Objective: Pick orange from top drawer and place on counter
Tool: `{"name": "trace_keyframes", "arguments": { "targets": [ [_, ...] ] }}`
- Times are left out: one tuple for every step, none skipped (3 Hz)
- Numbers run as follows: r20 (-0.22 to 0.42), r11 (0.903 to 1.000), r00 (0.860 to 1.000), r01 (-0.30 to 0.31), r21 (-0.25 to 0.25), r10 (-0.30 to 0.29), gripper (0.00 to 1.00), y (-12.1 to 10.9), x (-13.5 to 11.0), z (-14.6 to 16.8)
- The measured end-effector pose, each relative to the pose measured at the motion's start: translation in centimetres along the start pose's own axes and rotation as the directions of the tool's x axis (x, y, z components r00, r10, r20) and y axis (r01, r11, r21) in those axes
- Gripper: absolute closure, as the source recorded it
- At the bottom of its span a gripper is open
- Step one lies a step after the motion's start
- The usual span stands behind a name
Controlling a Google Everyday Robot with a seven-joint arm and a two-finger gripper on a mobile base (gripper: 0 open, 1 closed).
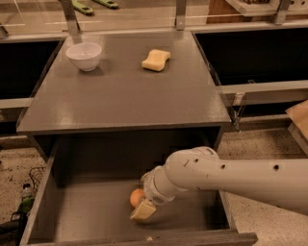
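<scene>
Gripper point(143, 210) low inside the open top drawer point(82, 216), at lower centre of the frame, tan tip angled down toward the drawer bottom. Hangs off a thick cream arm point(236, 175) dotted with small dark holes, which enters from the right edge and crosses above the drawer's right wall. Jaws apart, closing.

Small orange point(136, 197) on the drawer bottom, just up and to the left of the gripper tip in the frame, touching it or very nearly so. Right side hidden behind the wrist. Gripped or merely alongside: cannot tell.

Top drawer pulled well out toward the bottom of the frame, dark grey with plain flat sides, front edge running along the lower border.

Dark grey matte counter point(125, 96) above the drawer, filling the middle of the frame. Upright white bowl point(84, 55) at its upper left. Pale yellow wavy sponge point(156, 59) lying flat at upper centre, well apart from the bowl.

Black recessed left basin point(24, 67) and right basin point(255, 53) flanking the counter. Two green items point(83, 7) on the pale surface beyond, at the top edge, too small to name. Speckled floor point(250, 144) at right, below the right basin.
</scene>
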State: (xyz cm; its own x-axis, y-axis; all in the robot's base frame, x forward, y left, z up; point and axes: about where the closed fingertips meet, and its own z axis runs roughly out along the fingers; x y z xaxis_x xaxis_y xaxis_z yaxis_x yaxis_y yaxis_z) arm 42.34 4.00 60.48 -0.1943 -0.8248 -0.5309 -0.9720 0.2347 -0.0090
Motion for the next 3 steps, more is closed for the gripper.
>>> {"name": "trace_keyframes", "arguments": {
  "targets": [
    [0.000, 1.0000, 1.000, 0.000, 0.000, 0.000, 0.50, 0.00, 0.00, 0.00],
    [0.000, 1.0000, 1.000, 0.000, 0.000, 0.000, 0.73, 0.00, 0.00, 0.00],
    [0.000, 1.0000, 1.000, 0.000, 0.000, 0.000, 0.96, 0.00, 0.00, 0.00]
  ]
}}
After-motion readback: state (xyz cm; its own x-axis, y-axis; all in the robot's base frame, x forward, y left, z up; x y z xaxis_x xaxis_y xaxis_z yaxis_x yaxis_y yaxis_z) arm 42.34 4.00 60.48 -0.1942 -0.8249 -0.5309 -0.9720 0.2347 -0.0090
